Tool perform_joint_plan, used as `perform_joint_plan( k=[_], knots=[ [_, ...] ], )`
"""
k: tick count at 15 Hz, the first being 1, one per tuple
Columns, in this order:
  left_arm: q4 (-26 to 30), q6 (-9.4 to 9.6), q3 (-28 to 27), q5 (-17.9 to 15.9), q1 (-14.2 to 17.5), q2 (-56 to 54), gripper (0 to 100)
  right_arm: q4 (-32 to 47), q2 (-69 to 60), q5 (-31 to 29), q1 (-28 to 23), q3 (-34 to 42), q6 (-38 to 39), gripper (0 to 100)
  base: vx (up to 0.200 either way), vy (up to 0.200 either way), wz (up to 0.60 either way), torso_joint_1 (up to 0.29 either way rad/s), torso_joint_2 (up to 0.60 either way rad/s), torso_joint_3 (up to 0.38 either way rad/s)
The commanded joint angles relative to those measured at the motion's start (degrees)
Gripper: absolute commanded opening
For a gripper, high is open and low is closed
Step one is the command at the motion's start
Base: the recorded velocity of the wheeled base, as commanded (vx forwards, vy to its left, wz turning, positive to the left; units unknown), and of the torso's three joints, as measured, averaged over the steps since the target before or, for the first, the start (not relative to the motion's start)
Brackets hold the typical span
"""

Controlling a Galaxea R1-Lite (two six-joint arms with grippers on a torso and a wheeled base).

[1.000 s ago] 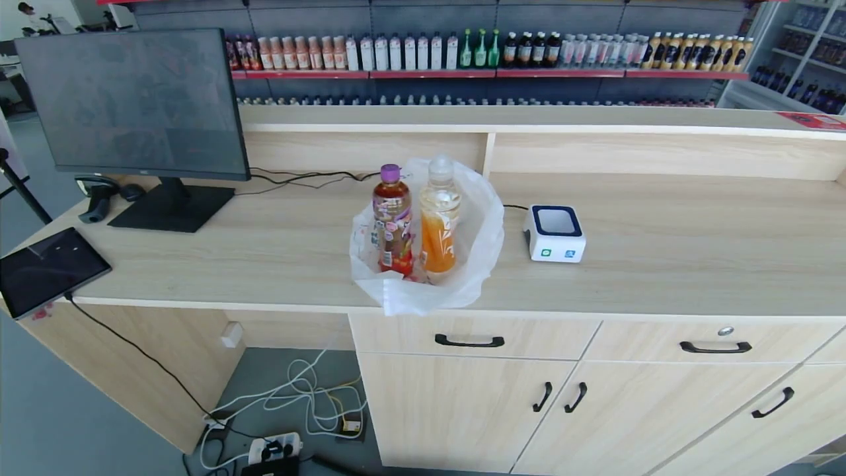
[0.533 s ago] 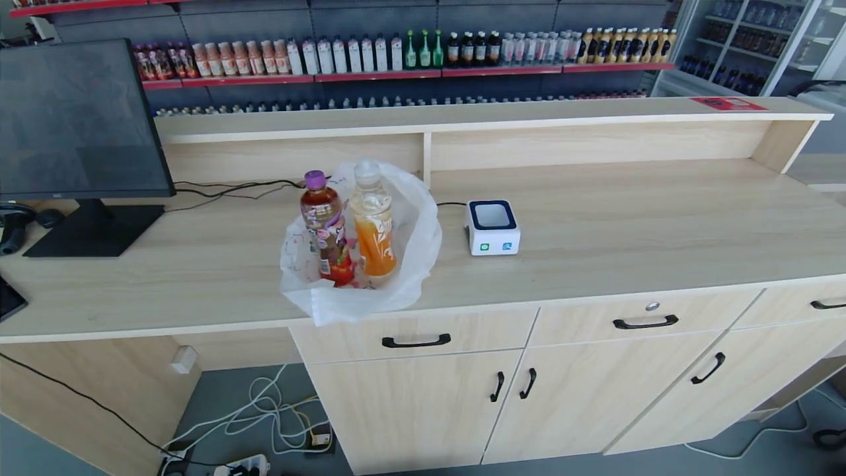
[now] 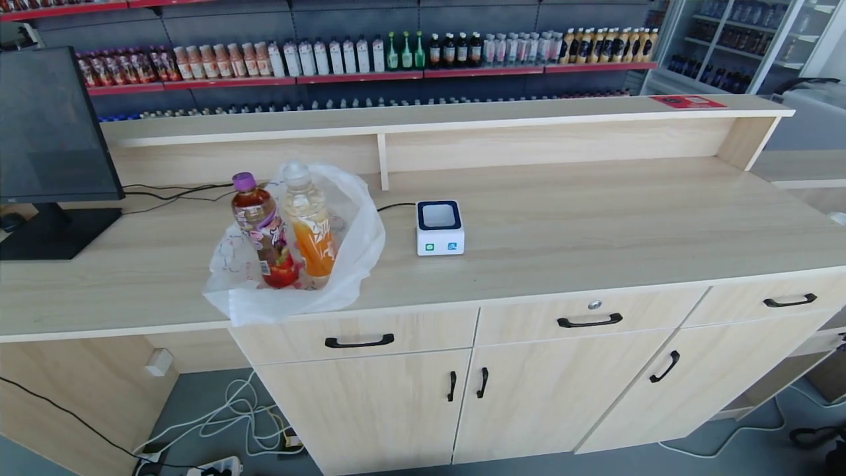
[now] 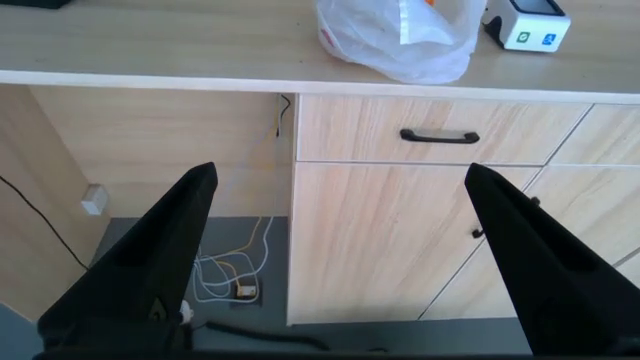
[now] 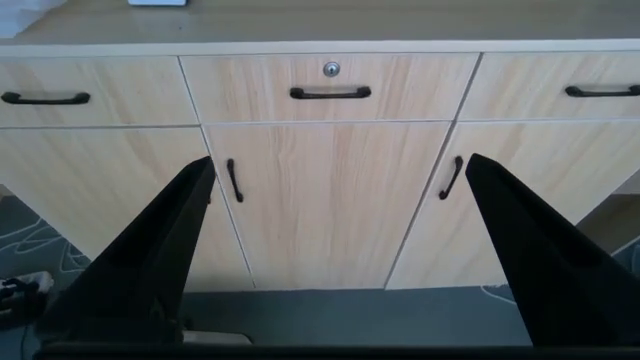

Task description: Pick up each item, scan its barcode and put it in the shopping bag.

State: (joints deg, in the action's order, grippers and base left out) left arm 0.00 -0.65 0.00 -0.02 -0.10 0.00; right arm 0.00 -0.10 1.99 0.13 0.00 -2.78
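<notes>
- Shopping bag [image 3: 360,244]: thin, crinkled, translucent white plastic, mouth open and slumped. It sat on the counter [image 3: 595,225] near the front edge, with its front lip reaching that edge. Faint reddish print on its left wall was not legible.
- Purple-capped bottle [image 3: 261,228]: clear plastic holding a red-brown drink, standing upright inside the bag. It had a busy multicolour wrap label and a small white patch low on the label. The text was too small to read.
- Orange drink bottle [image 3: 309,228]: clear cap and a pale upper part over orange liquid, with white script on the label that was unreadable. It stood upright in the bag, just beside the purple-capped bottle.
- Scanner [image 3: 439,228]: a white rounded box with a dark-framed glossy window on top and two small square icons, green and blue, on its front. A black cable ran behind it. It sat just beside the bag, not touching it.
- Left gripper [image 4: 340,265]: dark matte fingers spread wide, nothing between them. It was below counter level, facing the drawer handle [image 4: 438,136].
- Right gripper [image 5: 335,265]: fingers likewise spread and empty, facing the pale woodgrain cabinet doors.
- Monitor [image 3: 46,132]: dark screen on a black stand at the counter's left end.
- Back shelf [image 3: 396,59]: red-edged, lined with rows of bottled drinks.
</notes>
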Motion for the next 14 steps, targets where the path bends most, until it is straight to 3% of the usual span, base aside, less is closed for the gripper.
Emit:
perform_joint_plan(
  k=[1, 9, 12, 14],
  knots=[
    [0.0, -0.06, 0.0, 0.02, -0.08, 0.0, 100, -0.09, 0.1, 0.03, -0.05, 0.0, -0.03, 100, 0.0, 0.0, 0.0, 0.0, 0.0, 0.0],
    [0.0, -0.14, 0.0, 0.02, 0.01, 0.0, 100, -0.09, 0.1, 0.12, -0.05, 0.0, -0.56, 100, -0.2, 0.0, 0.0, 0.005, 0.0, -0.001],
    [0.0, -0.14, 0.0, 0.02, 0.01, 0.0, 100, 0.0, 0.1, 0.12, -0.05, 0.0, -0.38, 100, -0.2, 0.0, 0.6, -0.004, 0.0, 0.002],
    [0.0, -0.14, 0.0, 0.02, 0.01, 0.0, 100, -0.09, 0.1, 0.12, -0.05, 0.0, -0.47, 100, -0.2, 0.0, 0.0, -0.005, 0.0, -0.002]
  ],
)
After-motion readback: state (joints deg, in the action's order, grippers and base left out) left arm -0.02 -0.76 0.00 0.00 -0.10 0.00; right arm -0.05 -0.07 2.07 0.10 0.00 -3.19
